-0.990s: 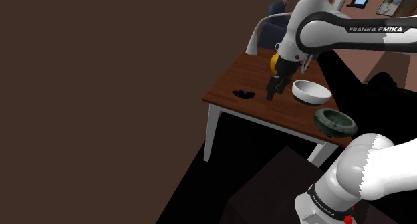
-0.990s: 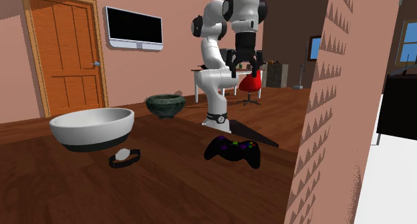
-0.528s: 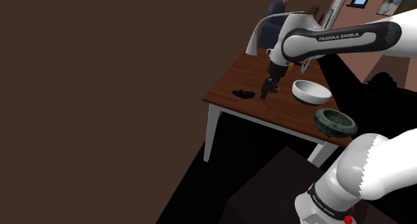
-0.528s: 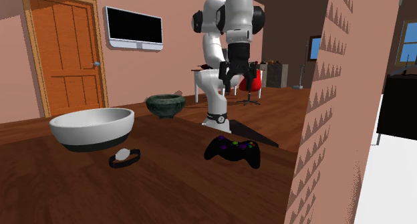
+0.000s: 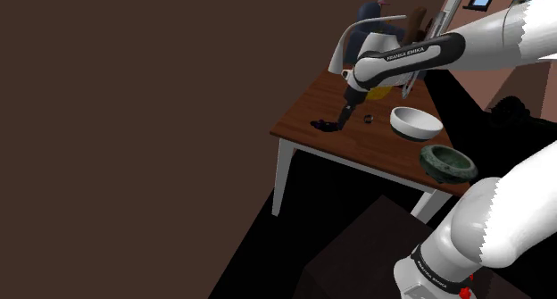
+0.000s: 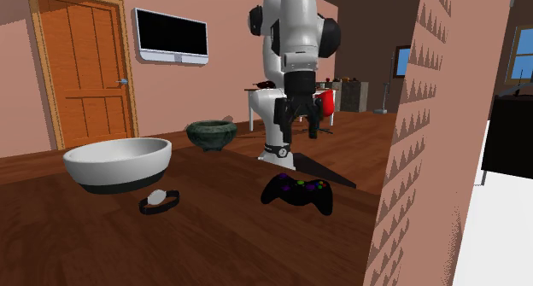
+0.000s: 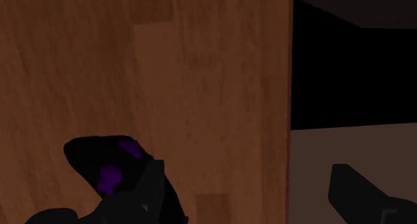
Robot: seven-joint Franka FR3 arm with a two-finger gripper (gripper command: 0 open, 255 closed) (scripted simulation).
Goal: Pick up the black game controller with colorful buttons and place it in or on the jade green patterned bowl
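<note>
Controller on table, well apart from stand-side bowl.

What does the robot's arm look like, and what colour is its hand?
The arm is white and rounded, with dark joints. A black band along one part carries white letters that say FRANKA EMIKA. Its gripper is all black, with two blocky fingers.

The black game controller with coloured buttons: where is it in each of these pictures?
Shoulder view: the black game controller sits near the brown wooden table's left edge.
Second exterior view: lower middle, near the table's right edge.
Wrist view: a dark shape with purple buttons, on the wood.
Shared landmark: that table edge beside it.
</note>
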